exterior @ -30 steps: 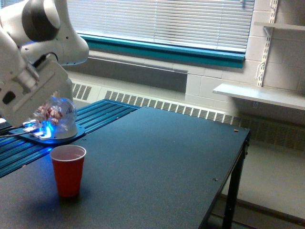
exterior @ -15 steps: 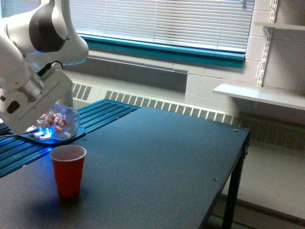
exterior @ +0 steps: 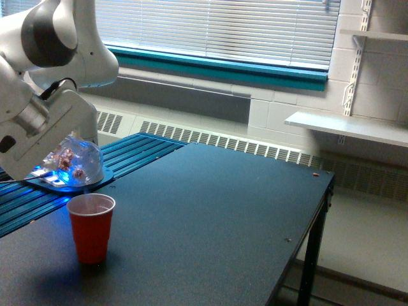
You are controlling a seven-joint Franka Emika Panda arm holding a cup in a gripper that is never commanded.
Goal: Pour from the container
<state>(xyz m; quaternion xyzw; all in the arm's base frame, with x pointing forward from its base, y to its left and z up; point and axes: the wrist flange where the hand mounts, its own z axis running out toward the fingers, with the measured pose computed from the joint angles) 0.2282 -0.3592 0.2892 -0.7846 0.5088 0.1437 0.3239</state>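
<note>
The clear container [exterior: 76, 162] hangs tilted at the exterior view's left, with pinkish-brown bits showing inside it. My gripper [exterior: 54, 156] is shut on it, though the white hand hides the fingers. The container's rim points down and to the right. It hovers behind and slightly left of the red plastic cup [exterior: 91, 227], which stands upright on the dark table [exterior: 210, 217]. I see nothing falling between them.
A round base with a blue light [exterior: 67, 182] sits behind the container on blue slatted panels [exterior: 134, 150]. The table's right edge [exterior: 319, 210] drops to the floor. A radiator and window blinds line the back wall; white shelves [exterior: 344, 127] hang at the right.
The arm's upper joint shifted left and the hand rotated, tipping the container a little further. The red cup has not moved.
</note>
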